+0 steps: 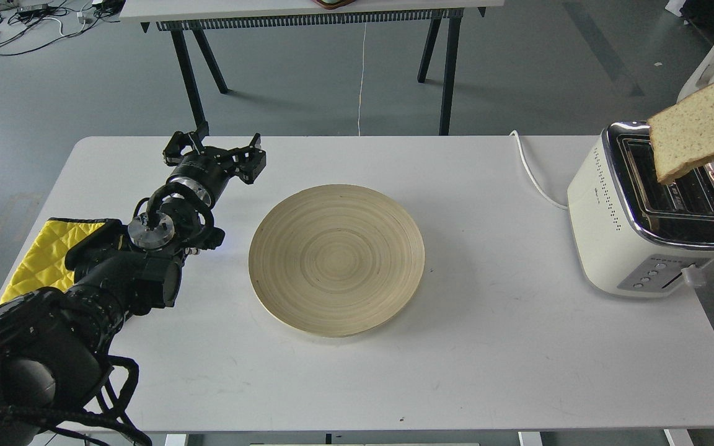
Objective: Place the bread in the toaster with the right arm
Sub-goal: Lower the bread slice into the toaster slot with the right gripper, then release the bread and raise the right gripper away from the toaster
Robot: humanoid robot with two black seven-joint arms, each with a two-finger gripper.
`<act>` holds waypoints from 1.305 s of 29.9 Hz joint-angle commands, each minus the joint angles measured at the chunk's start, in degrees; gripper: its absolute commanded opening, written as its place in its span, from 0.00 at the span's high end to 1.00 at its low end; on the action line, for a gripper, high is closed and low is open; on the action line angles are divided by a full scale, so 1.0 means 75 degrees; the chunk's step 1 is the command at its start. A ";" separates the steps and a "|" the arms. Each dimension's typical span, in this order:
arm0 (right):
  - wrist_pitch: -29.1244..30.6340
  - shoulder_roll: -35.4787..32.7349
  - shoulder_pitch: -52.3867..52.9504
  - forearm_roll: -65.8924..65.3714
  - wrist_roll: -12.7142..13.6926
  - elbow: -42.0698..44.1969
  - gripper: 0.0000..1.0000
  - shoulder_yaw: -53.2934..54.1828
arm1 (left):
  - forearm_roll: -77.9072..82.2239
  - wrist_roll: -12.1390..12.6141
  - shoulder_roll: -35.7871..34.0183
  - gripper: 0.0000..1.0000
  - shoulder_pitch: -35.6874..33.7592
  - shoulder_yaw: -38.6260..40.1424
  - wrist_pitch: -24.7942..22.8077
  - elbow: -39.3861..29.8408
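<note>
- A yellow quilted cloth (41,254) lies flat at the left edge of the white table (487,347). It looks soft and puffy.
- The left gripper (214,153) hangs well over the table, and its 2 black claws are spread apart with nothing in them. I think it waits out of the way.
- A round wooden plate (336,259) sits in the middle, with ring lines in the wood. It has nothing on it.
- The cream toaster (617,229) stands at the right end. It has a shiny rim, 2 dark slots on top and a white cord (533,176) behind.
- The bread (698,133) hangs tilted over the toaster's back end, 1 corner pointing down at the slots. It looks ready to go in.
- The right gripper is off the edge, so I cannot see it.
</note>
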State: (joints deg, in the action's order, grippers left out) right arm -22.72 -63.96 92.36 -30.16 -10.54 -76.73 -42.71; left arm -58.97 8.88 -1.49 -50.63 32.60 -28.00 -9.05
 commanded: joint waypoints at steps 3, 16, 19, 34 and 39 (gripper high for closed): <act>-0.0216 0.0055 -0.0150 0.0037 0.0000 -0.0328 0.90 -0.0071 | 0.0000 0.0000 -0.0001 0.00 0.0000 0.0000 0.0000 0.0000; -0.0299 0.0196 -0.0291 0.0096 0.0011 -0.0316 0.90 -0.0130 | 0.0000 0.0000 -0.0001 0.00 0.0000 0.0000 0.0000 0.0000; -0.0287 0.0173 -0.0291 0.0096 0.0023 -0.0305 0.90 -0.0130 | 0.0000 0.0000 -0.0001 0.00 0.0000 0.0000 0.0000 0.0000; -0.0451 0.0641 -0.0525 0.0142 0.0058 -0.0304 0.03 0.0023 | 0.0000 0.0000 -0.0001 0.00 0.0000 0.0000 0.0000 0.0000; -0.0451 0.0863 -0.0525 0.0809 0.0058 -0.0433 0.03 0.0910 | 0.0000 0.0000 -0.0001 0.00 0.0000 0.0000 0.0000 0.0000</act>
State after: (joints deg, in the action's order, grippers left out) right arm -26.09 -58.69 88.81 -27.09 -10.04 -79.24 -40.45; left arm -58.97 8.88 -1.50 -50.63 32.62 -28.00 -9.05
